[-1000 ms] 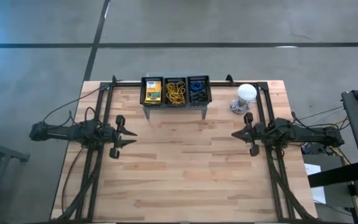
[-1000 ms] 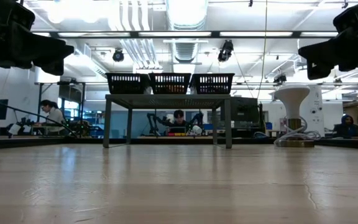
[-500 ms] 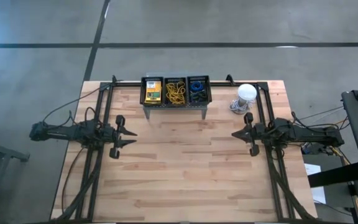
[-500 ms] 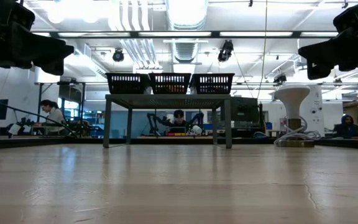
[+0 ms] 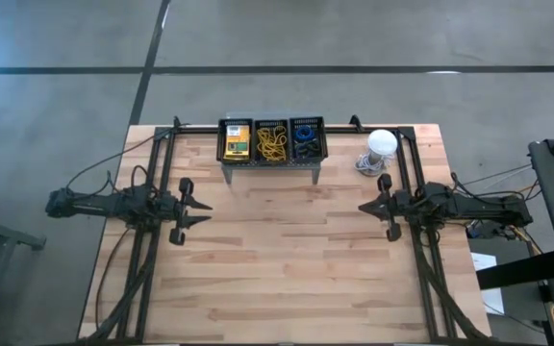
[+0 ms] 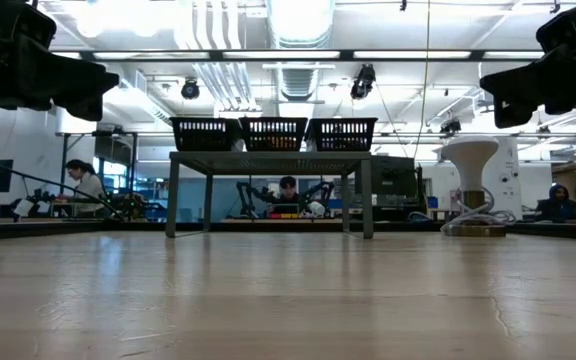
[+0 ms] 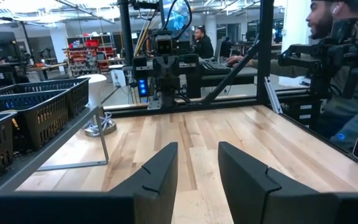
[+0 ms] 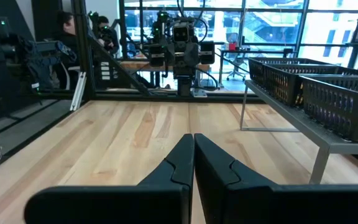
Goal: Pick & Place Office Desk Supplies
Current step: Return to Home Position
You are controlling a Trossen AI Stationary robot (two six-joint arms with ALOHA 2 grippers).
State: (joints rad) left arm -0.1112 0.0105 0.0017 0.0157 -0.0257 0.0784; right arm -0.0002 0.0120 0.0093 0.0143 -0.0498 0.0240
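Note:
Three black baskets sit in a row on a grey metal stand [image 5: 269, 169] at the table's far middle. The left one holds a yellow-and-green crayon box [image 5: 237, 142], the middle one a tangled yellow cord, the right one blue and dark elastic loops [image 5: 306, 135]. My left gripper [image 5: 208, 212] hovers at the table's left, pointing level toward the right, open and holding nothing [image 7: 197, 168]. My right gripper [image 5: 361, 208] hovers at the table's right, pointing level toward the left, shut on nothing [image 8: 193, 149].
A white dome-shaped object [image 5: 382, 144] with a coiled cable stands at the far right, close to my right arm. Dark frame rails [image 5: 152, 240] run along both table sides. Bare wood [image 5: 282, 250] lies between the arms. People sit beyond the table [image 6: 288, 190].

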